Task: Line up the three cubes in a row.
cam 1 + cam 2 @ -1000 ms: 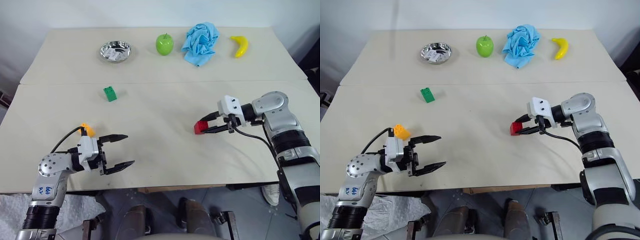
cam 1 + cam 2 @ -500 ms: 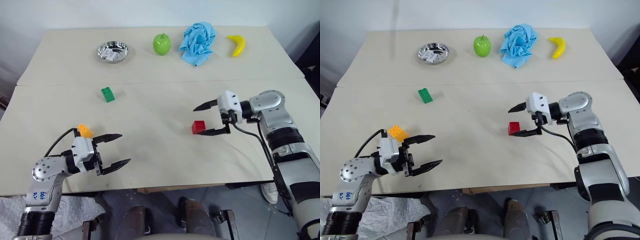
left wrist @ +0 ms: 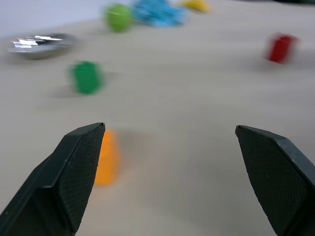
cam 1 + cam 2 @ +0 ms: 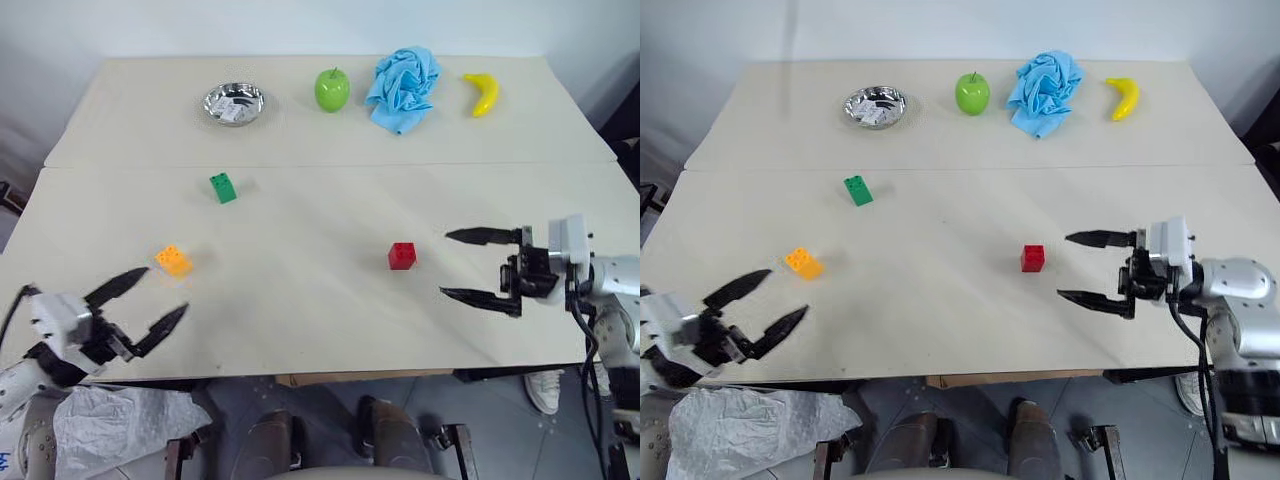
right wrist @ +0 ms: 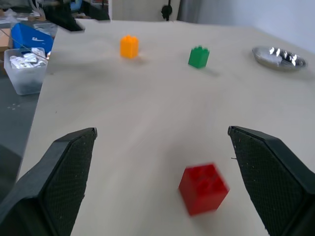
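The right pincer [image 4: 478,266] hangs over the near right part of the table [image 4: 300,300], its two black fingers spread wide and pinching nothing. The red brick [image 4: 402,256] sits on the tabletop just beyond those fingertips, toward the middle of the table, clear of both fingers and standing flat with its studs up. From the right wrist, the red brick lies between the two spread fingers but ahead of them, not touched.

The left pincer [image 4: 145,308] is at the near left edge of the table, fingers likewise spread apart and empty. The orange brick [image 4: 174,261] lies a little past its fingertips, close to the farther finger, apart from it. The left wrist view shows that orange brick peeking out just beside one finger [image 3: 74,172].

The green brick [image 4: 223,187] stands farther out from the left pincer, beyond the orange one and toward the far half of the table, well apart from both pincers. So the three bricks are scattered: orange near the left pincer, red near the right pincer, green off past the orange one, not in a row.

Along the far side, well away from both pincers, sit a small metal dish [image 4: 233,103], a green apple [image 4: 331,89], a crumpled blue cloth [image 4: 402,74] and a banana [image 4: 482,92].
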Controlling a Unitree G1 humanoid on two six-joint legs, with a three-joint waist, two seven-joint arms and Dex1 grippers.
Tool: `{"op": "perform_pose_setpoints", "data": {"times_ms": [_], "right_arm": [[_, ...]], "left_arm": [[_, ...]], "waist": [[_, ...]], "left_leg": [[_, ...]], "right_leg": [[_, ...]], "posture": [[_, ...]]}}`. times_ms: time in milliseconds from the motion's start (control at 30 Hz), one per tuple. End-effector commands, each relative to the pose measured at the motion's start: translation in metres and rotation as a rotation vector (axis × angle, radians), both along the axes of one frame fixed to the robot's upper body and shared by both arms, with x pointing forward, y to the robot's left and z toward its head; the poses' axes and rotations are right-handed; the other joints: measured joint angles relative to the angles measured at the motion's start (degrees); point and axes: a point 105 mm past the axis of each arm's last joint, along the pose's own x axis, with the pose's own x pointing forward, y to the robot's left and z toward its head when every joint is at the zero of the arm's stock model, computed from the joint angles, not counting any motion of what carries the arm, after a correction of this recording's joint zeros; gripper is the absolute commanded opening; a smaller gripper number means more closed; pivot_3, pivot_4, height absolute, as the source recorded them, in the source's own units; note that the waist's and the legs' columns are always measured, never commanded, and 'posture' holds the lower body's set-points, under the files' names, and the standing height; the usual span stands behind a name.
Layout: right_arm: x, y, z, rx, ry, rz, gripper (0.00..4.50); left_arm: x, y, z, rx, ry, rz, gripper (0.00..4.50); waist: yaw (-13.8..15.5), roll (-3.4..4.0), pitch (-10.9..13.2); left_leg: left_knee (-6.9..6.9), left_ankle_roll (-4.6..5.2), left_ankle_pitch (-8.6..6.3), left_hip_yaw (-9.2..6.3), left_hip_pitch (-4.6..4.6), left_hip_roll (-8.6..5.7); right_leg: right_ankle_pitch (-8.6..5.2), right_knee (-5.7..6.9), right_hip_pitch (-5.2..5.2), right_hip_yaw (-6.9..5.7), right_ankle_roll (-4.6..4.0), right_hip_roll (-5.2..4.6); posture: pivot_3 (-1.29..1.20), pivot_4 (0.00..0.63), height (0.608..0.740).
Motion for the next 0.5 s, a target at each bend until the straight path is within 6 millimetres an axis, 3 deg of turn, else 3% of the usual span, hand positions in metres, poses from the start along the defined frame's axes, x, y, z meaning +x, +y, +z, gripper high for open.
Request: {"op": "perform_pose_setpoints", "data": {"times_ms": [33, 200, 300, 400, 500], "right_arm": [[-0.002, -0.011, 0.010, 0.015, -0.087, -0.085, 4.47], [0.005, -0.022, 0.011, 0.065, -0.105, -0.192, 4.47], [0.009, -0.020, 0.013, 0.063, -0.100, -0.191, 4.47], [0.015, -0.016, 0.013, 0.059, -0.098, -0.191, 4.47], [0.019, -0.010, 0.018, 0.088, -0.105, -0.186, 4.47]], "left_arm": [[-0.017, 0.023, -0.009, -0.022, 0.012, 0.139, 4.50], [-0.036, 0.037, -0.036, -0.064, 0.076, 0.236, 4.50], [-0.031, 0.033, -0.032, -0.084, 0.061, 0.242, 4.50], [-0.010, 0.020, -0.016, -0.099, 0.018, 0.194, 4.50], [0.026, 0.007, 0.013, -0.087, -0.028, 0.148, 4.50]], "waist": [[0.0, 0.00, 0.0], [-0.1, -0.03, 0.0], [0.1, -0.06, 0.0], [0.3, -0.05, 0.0], [0.7, -0.08, 0.0]], "left_leg": [[-0.01, -0.01, -0.01, 0.00, -0.02, 0.00], [-0.02, 0.03, -0.07, 0.08, -0.02, 0.00], [-0.02, 0.02, -0.08, 0.07, -0.02, 0.02], [-0.01, 0.01, -0.09, 0.02, -0.04, 0.02], [-0.01, 0.03, -0.07, -0.03, -0.06, -0.05]], "right_leg": [[0.00, -0.01, -0.02, 0.00, 0.00, 0.00], [0.00, -0.03, -0.06, -0.04, 0.00, 0.02], [0.00, -0.06, -0.07, 0.04, -0.01, -0.02], [0.01, -0.05, -0.07, 0.16, -0.04, -0.28], [0.02, 0.00, -0.07, 0.13, -0.05, -0.50]], "posture": [[0.00, 0.150, 0.740], [0.00, 0.150, 0.740], [0.00, 0.150, 0.740], [0.00, 0.150, 0.740], [0.00, 0.150, 0.740]]}}
